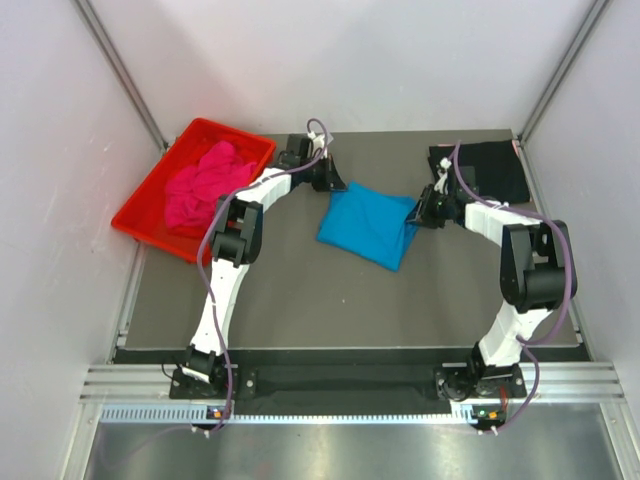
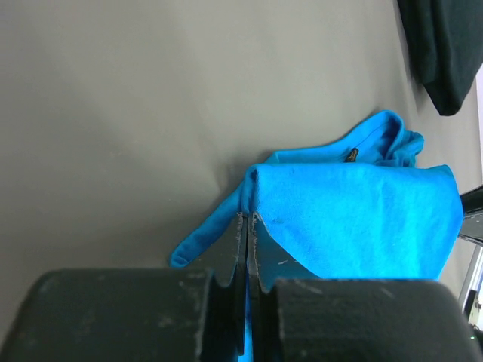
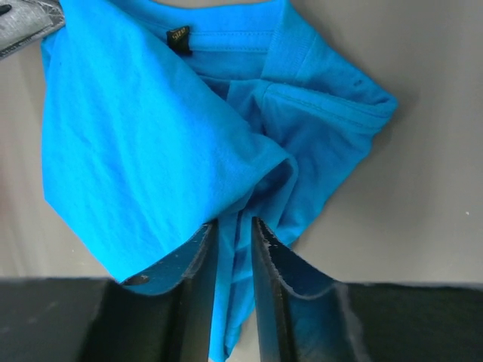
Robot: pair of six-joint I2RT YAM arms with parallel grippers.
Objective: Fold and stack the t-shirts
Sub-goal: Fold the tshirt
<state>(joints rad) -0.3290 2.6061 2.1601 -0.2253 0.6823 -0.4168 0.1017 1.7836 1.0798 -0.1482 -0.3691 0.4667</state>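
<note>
The turquoise-blue t-shirt (image 1: 368,225) lies partly folded in the middle of the grey table, held at one end. My left gripper (image 1: 337,188) is shut on its far-left corner; in the left wrist view the jaws (image 2: 247,220) pinch a thin blue edge of the turquoise-blue t-shirt (image 2: 355,219). My right gripper (image 1: 418,211) is part open at its right side. In the right wrist view a bunched fold of the turquoise-blue t-shirt (image 3: 151,136) fills the gap at my right gripper (image 3: 235,226). The black t-shirt (image 1: 488,170) lies flat at the back right. The magenta-pink t-shirt (image 1: 205,186) sits crumpled in the tray.
A red plastic tray (image 1: 143,212) stands at the back left, overhanging the table's left edge. White walls with metal rails close in the left, right and back sides. The black t-shirt (image 2: 445,53) shows at the top right of the left wrist view.
</note>
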